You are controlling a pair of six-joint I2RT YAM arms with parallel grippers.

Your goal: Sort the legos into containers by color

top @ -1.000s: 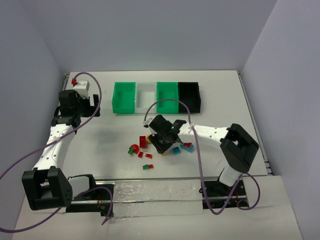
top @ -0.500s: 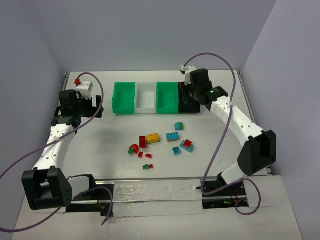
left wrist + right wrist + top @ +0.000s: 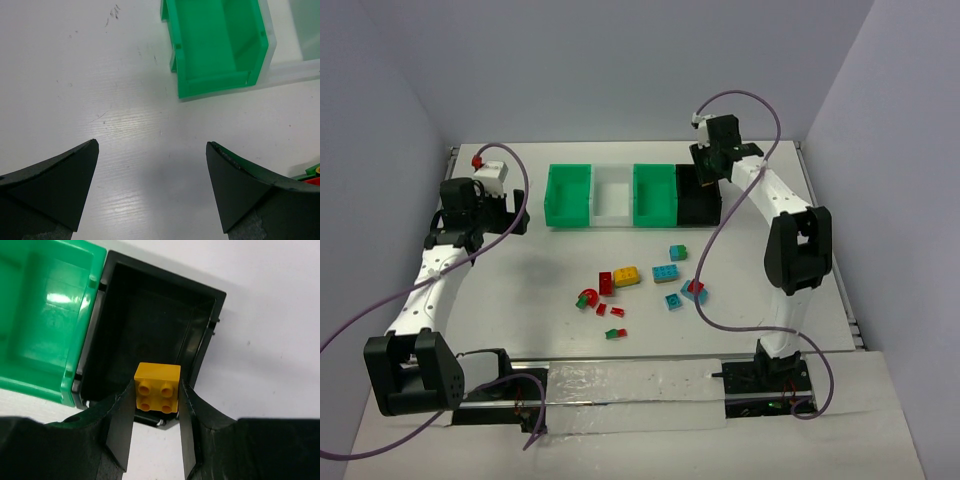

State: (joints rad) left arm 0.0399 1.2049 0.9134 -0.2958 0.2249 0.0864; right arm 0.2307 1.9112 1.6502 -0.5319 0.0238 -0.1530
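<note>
Over glossy black bin (image 3: 200,340), right end of row near far edge of table (image 3: 75,75): square yellow four-stud brick (image 3: 157,387) pinched in right gripper (image 3: 156,392). Reached farther toward far edge than half a second ago. Left gripper (image 3: 152,147) spread wide, empty, near smooth green bin (image 3: 215,82).

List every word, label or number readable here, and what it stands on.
None is readable.
The yellow brick held in the right gripper shows plain studs, no legible lettering.
The green bin and black bin carry no labels.
Faint dark marks on the table form no letters.
The loose bricks in the top view are too small to tell.
</note>
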